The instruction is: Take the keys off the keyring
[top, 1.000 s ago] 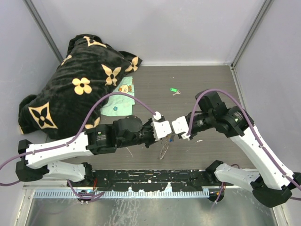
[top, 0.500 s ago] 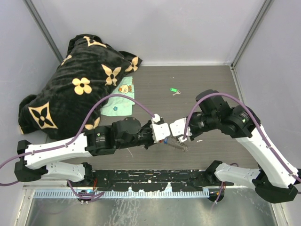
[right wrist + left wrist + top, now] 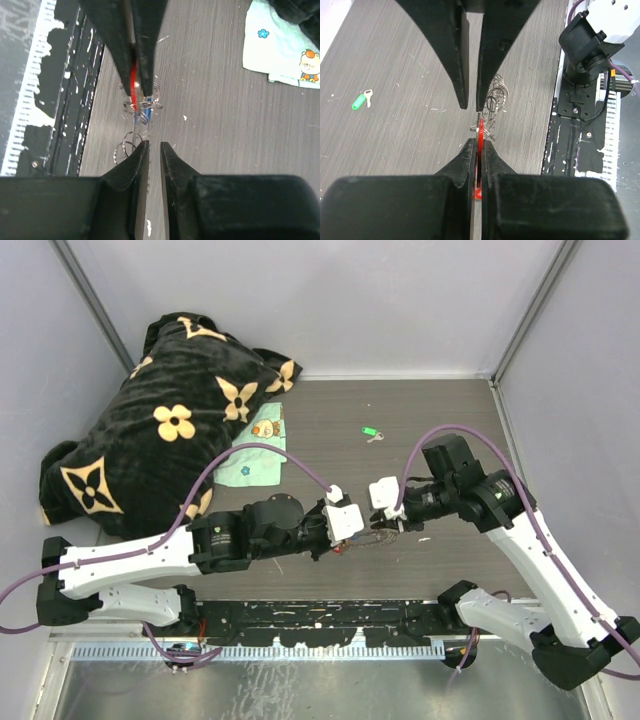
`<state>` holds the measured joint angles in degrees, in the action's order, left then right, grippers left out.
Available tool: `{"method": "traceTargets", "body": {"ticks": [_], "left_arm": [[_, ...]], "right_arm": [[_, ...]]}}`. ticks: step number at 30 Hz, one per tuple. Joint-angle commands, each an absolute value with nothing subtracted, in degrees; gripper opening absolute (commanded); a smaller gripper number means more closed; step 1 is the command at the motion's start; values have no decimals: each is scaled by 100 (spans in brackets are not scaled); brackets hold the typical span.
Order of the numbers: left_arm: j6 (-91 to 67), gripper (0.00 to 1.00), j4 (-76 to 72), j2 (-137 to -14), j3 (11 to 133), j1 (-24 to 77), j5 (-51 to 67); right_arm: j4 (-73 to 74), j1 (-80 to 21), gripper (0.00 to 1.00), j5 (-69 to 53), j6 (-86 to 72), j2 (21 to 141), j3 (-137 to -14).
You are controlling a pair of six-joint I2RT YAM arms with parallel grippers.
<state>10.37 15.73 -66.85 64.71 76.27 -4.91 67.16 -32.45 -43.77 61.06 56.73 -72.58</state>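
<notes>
1. Dangling from the red-tagged key [image 3: 480,131], hung the keyring [image 3: 495,97], just beyond the left gripper [image 3: 479,145], pressed tight on that tag.
2. Showed the right gripper [image 3: 154,145] narrowly parted and empty, keyring just ahead.
3. Probably called for nipping one coil, then sliding the key round it without slipping.
4. Left a green-tagged key [image 3: 369,431] well apart.

Blanket [image 3: 170,430] in far-left corner, small cloth [image 3: 255,455] touching its right side; loose key [image 3: 371,433] further right, toward far edge. By the near edge's middle, left gripper [image 3: 479,146] and right gripper [image 3: 151,146] face each other, keys [image 3: 480,131] and keyring [image 3: 496,95] between them
</notes>
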Motion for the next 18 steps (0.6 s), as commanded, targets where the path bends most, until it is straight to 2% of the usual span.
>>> {"method": "traceTargets", "body": {"ticks": [1,5,18], "left_arm": [[1047,0,995,-6450,6580,7611,-446],[1130,0,1027,-6410,6582,7608,-434],[1102,0,972,-6211,6494,7613,-375]], "right_arm": [[5869,-2807,23,-5423,5527,5505,-7041],[5760,-2533,29,-5821,5426,5579,-7042],[5761,-2247,39,-6873,5438,5467,-6526]]}}
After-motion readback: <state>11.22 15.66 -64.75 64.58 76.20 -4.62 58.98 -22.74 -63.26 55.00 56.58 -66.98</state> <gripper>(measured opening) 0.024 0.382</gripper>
